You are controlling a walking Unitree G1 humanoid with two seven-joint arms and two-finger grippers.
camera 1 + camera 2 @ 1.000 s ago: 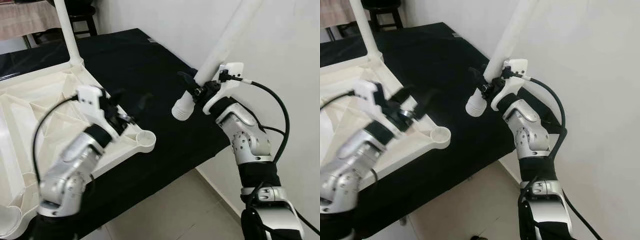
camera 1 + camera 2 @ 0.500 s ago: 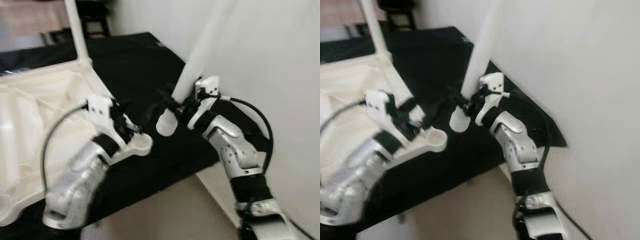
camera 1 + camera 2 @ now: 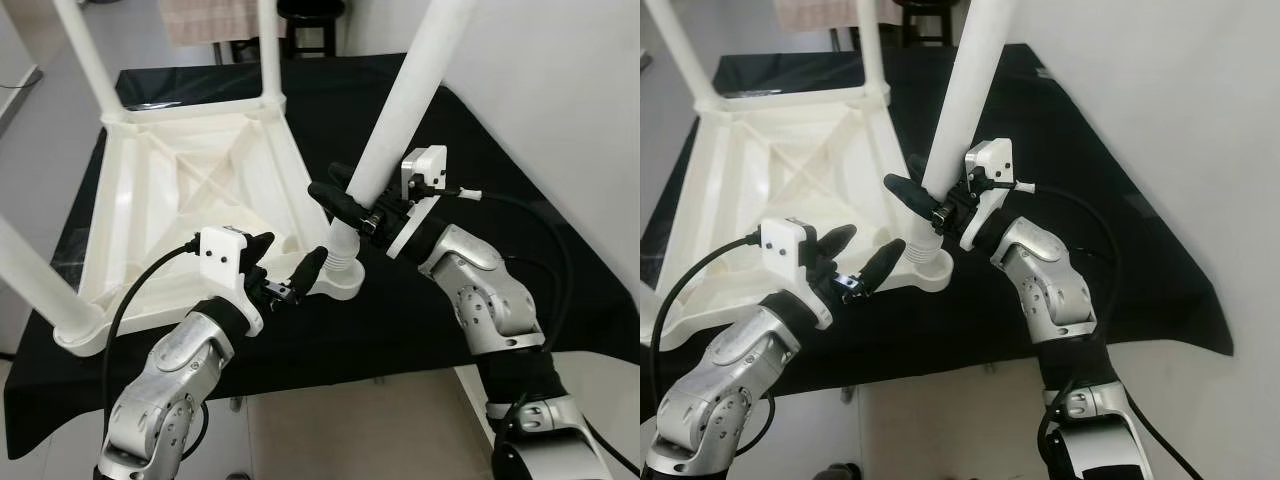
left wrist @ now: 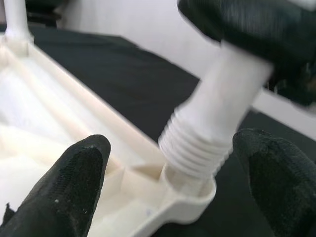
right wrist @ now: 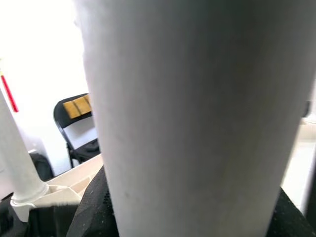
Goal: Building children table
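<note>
On a work surface draped with a black cloth (image 3: pixel 480 130), the white plastic table top (image 3: pixel 190 190) lies upside down, its ribbed underside facing up. Three legs are already standing in corner sockets: one at the 11 o'clock corner (image 3: pixel 85 60), one at the 12 o'clock corner (image 3: pixel 268 50), and one at the 8 o'clock corner (image 3: pixel 30 270). The fourth leg (image 3: pixel 400 110) sits at the 5 o'clock corner of the table top and leans toward 1 o'clock, not vertical. Its threaded end (image 4: pixel 197 145) rests in the mouth of the round corner socket (image 3: pixel 340 285), with several thread ridges exposed above the socket rim. The right gripper (image 3: pixel 350 200) is on this leg a short way above the thread, its two black fingers pinching the white tube from either side; in the right wrist view the tube surface (image 5: pixel 197 118) lies directly against the camera. The left gripper (image 3: pixel 285 270) is positioned at the 9 o'clock side of the socket, near the table top's edge. Its fingers (image 4: pixel 79 182) are spread apart and hold nothing, standing on either side of the socket and threaded end in the left wrist view. A dark chair (image 5: pixel 81 128) stands in the background beyond the cloth.
</note>
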